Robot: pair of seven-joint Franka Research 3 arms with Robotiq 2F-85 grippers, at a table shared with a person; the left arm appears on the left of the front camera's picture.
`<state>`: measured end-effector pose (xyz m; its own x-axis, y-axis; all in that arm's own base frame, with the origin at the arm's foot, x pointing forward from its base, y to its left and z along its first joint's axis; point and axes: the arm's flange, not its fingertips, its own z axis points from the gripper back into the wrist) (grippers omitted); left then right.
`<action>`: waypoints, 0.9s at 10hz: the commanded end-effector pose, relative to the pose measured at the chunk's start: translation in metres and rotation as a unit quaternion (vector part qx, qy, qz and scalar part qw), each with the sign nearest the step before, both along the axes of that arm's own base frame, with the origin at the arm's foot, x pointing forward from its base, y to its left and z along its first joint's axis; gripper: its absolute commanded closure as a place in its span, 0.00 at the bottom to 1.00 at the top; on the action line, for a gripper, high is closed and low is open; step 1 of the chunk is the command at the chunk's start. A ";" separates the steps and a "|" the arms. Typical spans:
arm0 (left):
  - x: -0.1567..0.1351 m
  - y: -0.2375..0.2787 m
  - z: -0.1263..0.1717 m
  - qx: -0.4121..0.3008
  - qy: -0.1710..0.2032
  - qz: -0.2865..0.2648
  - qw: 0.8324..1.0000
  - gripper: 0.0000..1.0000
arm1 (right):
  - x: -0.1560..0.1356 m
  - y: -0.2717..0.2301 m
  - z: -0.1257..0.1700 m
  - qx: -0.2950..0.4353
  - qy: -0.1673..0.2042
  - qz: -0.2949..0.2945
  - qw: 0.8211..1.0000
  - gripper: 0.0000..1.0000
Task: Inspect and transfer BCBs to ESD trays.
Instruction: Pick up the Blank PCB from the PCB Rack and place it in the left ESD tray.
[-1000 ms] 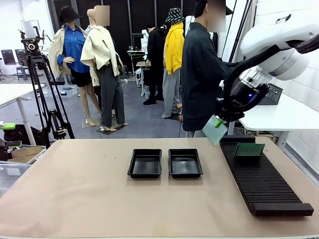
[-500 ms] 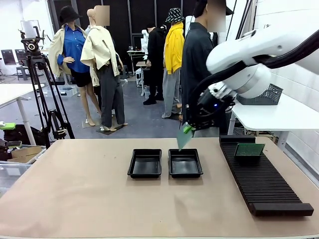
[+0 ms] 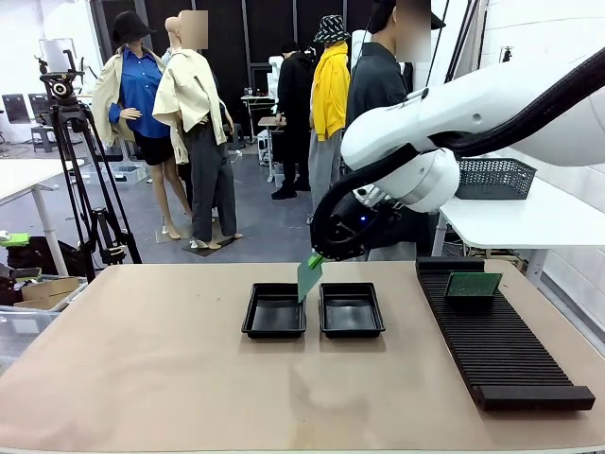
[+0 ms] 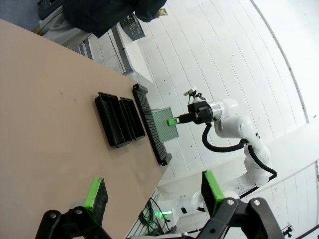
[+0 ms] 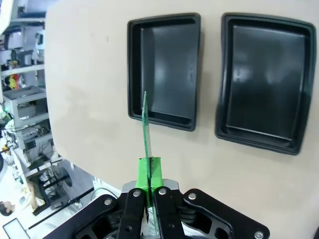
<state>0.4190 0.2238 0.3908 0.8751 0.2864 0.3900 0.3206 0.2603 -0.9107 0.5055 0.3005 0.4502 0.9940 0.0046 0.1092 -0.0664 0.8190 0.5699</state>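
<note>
Right gripper (image 3: 316,258): clamped on a BCB (image 3: 309,277), centre frame.
Change: carried left from the slotted rack (image 3: 501,350); now over the gap between the ESD trays (image 3: 274,333).
Left gripper (image 4: 154,191): wide, empty.
Second BCB (image 3: 473,283): in the rack, right.
Next: probably lowering into a tray.

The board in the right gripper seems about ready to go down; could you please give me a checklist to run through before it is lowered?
1. Grip: right gripper shut on the held BCB by its edge: ok.
2. Left ESD tray and right ESD tray empty: ok.
3. Held BCB centred over a tray: not ok; it hangs near the left ESD tray's rim, off-centre.
4. Held BCB level with the tray floor: not ok; it hangs on edge.
5. Left gripper open and away from the trays: ok.
</note>
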 end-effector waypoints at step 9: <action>-0.002 0.000 0.002 0.002 0.003 0.004 1.000 0.00 | 0.049 0.077 -0.046 -0.004 0.013 -0.012 1.000 1.00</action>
